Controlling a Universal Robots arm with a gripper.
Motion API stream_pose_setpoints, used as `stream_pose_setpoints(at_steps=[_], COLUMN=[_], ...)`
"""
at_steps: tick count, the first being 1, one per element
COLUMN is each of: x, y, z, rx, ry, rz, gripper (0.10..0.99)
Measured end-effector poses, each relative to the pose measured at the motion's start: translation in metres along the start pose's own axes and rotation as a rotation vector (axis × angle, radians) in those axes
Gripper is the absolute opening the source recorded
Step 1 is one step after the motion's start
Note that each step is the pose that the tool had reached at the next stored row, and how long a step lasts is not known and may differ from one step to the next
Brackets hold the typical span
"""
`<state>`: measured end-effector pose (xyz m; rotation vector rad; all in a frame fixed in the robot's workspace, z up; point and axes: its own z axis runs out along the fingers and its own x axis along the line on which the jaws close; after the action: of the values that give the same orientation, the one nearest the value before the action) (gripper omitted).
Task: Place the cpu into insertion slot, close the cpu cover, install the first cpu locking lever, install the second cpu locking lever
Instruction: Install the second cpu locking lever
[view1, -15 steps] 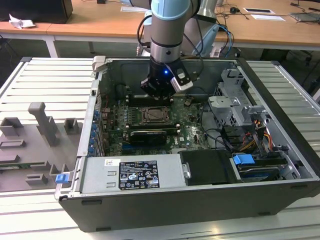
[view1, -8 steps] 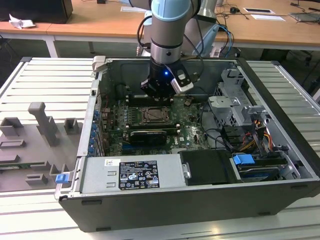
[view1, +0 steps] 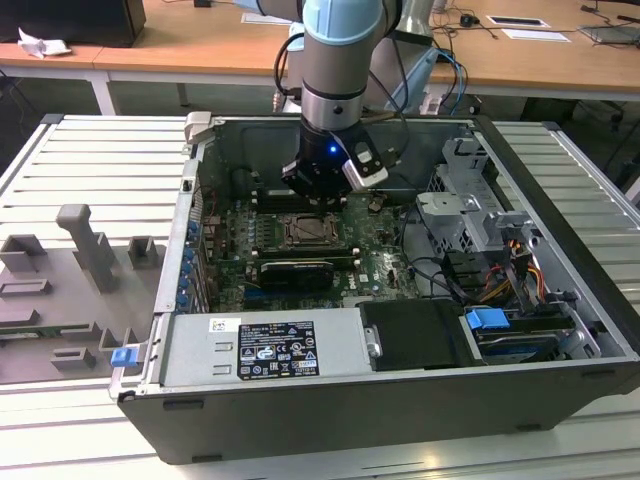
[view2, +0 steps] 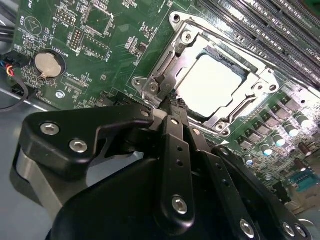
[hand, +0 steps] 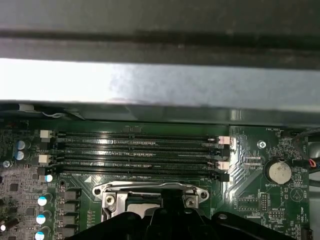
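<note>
Your gripper (view2: 167, 107), pressed together, touches the cpu cover (view2: 165, 70) edge; the cpu (view2: 212, 82) sits in the insertion slot (view1: 305, 232).

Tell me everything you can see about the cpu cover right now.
The cpu cover is a thin silver metal frame with a large square cut-out, lying flat and closed over the insertion slot on the green board. Through the opening shows the pale face of the cpu. Screws sit at the frame's corners, and a shiny tab sticks out at the edge nearest the gripper, whose tip sits right at that tab; contact cannot be told. In the exterior view the cover lies just below the gripper.
</note>
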<state>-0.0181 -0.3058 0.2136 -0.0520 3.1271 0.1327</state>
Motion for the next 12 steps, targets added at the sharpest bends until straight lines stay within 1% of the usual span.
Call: stream_pose_setpoints(at_steps=[2,3,5,6,8,10,12], x=[0.0000,-0.0001,-0.0002,-0.0002,-0.0001,0.0001,0.0003], y=[0.0000,0.0002,0.0007,0.0011,-0.0028,-0.0079,-0.0141], z=[-0.0013,-0.0031,-0.0084,-0.0132,-0.0133,-0.0134,-0.0138], rx=[0.000,0.000,0.000,0.000,0.001,0.005,0.006], ry=[0.0000,-0.0001,-0.0002,-0.0001,0.0000,0.0002,0.0001], rz=[0.000,0.000,0.000,0.000,0.000,0.000,0.000], gripper=[0.106,0.106,0.106,0.106,0.106,0.106,0.106])
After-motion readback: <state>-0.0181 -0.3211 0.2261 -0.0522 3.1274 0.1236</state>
